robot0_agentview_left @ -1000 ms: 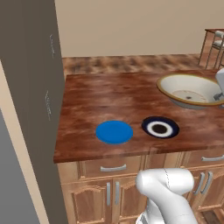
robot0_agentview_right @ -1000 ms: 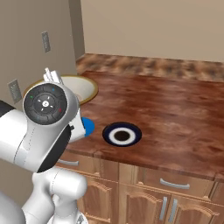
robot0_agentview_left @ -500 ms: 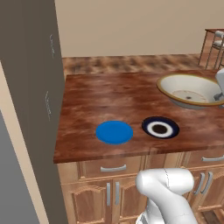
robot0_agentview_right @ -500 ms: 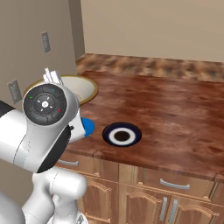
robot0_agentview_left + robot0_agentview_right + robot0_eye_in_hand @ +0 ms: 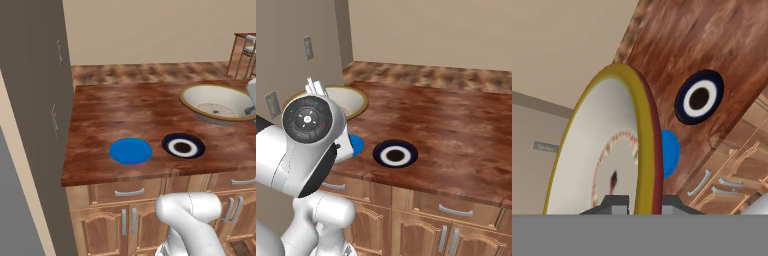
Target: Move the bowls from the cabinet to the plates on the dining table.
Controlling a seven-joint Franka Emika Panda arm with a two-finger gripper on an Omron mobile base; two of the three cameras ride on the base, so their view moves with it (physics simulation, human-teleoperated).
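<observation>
My gripper (image 5: 643, 202) is shut on the golden-brown rim of the cream-beige bowl (image 5: 607, 150), which it holds above the dining table (image 5: 125, 110). From the left base the bowl (image 5: 215, 102) hangs over the table's right part, its whitish inside facing up and tilted. From the right base the bowl (image 5: 348, 100) sits behind my arm. Near the front edge lie the two plates, side by side and bare: the blue plate (image 5: 130, 150) (image 5: 357, 145) (image 5: 671, 152) and the ringed plate (image 5: 183, 145) (image 5: 395, 153) (image 5: 699, 97). The cabinet is out of view.
A tall grey wall (image 5: 30, 100) stands against the table's left end. Drawers and doors with grey handles (image 5: 129, 192) run under the front edge. A chair (image 5: 245, 50) stands at the far right. Wall outlets (image 5: 307, 47) are on the left wall.
</observation>
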